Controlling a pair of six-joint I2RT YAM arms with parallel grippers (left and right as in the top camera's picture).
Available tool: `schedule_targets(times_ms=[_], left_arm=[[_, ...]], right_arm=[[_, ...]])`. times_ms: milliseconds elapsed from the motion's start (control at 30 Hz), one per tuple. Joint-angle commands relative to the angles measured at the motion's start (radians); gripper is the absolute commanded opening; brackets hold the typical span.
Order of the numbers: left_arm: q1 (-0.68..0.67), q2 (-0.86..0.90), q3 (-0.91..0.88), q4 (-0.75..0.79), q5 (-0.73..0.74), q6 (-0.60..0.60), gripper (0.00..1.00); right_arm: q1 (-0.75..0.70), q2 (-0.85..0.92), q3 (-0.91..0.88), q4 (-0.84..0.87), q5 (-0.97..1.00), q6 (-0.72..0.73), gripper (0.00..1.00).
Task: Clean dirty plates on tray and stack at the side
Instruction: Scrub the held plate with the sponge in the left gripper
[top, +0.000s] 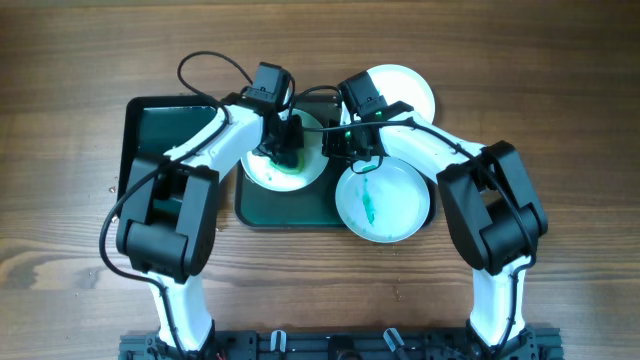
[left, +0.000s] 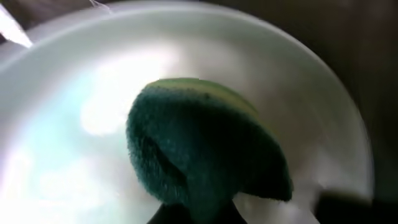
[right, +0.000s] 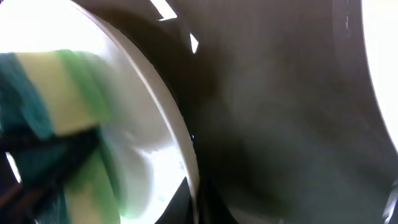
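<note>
Left tool (top: 286, 141) — over green-smeared plate (top: 262, 173)

One sponge (left: 205, 149) noted: dark green scouring face toward the left wrist camera, pale yellow-green layer behind. Right wrist view shows it blurred, at frame left.

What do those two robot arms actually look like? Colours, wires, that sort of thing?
The left arm and right arm are smooth white tubes joined by chunky, boxy black joint housings. The left gripper and right gripper are small and black. Thin black cables loop loosely near the wrists. Both arms rise from a black rail. No readable markings show.
</note>
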Motion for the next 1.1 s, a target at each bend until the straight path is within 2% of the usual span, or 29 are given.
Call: schedule_targets(times_ms=[0, 33, 67, 133, 333, 500, 567, 600, 700, 767, 833, 900, 1000, 1067], left_arm=[[0.003, 0.031, -0.015, -0.01, -0.38, -0.164, 0.04], [0.003, 0.031, -0.015, -0.012, -0.458, -0.196, 0.04], [0.003, 0.031, -0.015, -0.014, -0.472, -0.2, 0.04], [0.002, 0.032, -0.015, -0.04, -0.412, -0.198, 0.04], [0.003, 0.083, -0.068, -0.084, -0.01, -0.123, 0.04], [0.003, 0.083, -0.068, -0.042, 0.494, 0.178, 0.04], [0.003, 0.083, -0.068, -0.011, 0.473, 0.173, 0.04], [0.003, 0.083, -0.068, 0.014, 0.414, 0.142, 0.04], [0.004, 0.083, -0.068, 0.089, 0.069, -0.018, 0.04], [0.003, 0.083, -0.068, 0.097, -0.122, -0.079, 0.04], [0.003, 0.083, -0.068, 0.054, -0.342, -0.159, 0.04], [0.003, 0.083, -0.068, -0.035, -0.485, -0.227, 0.04], [0.003, 0.083, -0.068, -0.12, -0.468, -0.224, 0.04], [0.0, 0.083, -0.068, -0.162, -0.274, -0.134, 0.04]], right_arm=[[-0.008, 0.028, 0.01, -0.006, -0.005, -0.001, 0.04], [-0.008, 0.028, 0.01, -0.007, -0.005, -0.003, 0.04], [-0.008, 0.028, 0.01, -0.006, -0.005, -0.003, 0.04], [-0.008, 0.028, 0.01, -0.006, -0.005, -0.003, 0.04], [-0.008, 0.028, 0.01, -0.006, -0.005, -0.003, 0.04], [-0.008, 0.028, 0.01, -0.005, -0.005, -0.003, 0.04], [-0.008, 0.028, 0.01, -0.004, -0.005, -0.002, 0.04], [-0.008, 0.028, 0.01, -0.004, -0.005, -0.002, 0.04], [-0.008, 0.028, 0.01, -0.006, -0.005, -0.003, 0.04], [-0.008, 0.028, 0.01, -0.006, -0.005, -0.003, 0.04], [-0.008, 0.028, 0.01, -0.006, -0.005, -0.003, 0.04], [-0.008, 0.028, 0.01, -0.006, -0.005, -0.003, 0.04], [-0.008, 0.028, 0.01, -0.003, -0.005, -0.003, 0.04], [-0.008, 0.028, 0.01, -0.002, -0.005, -0.003, 0.04]])
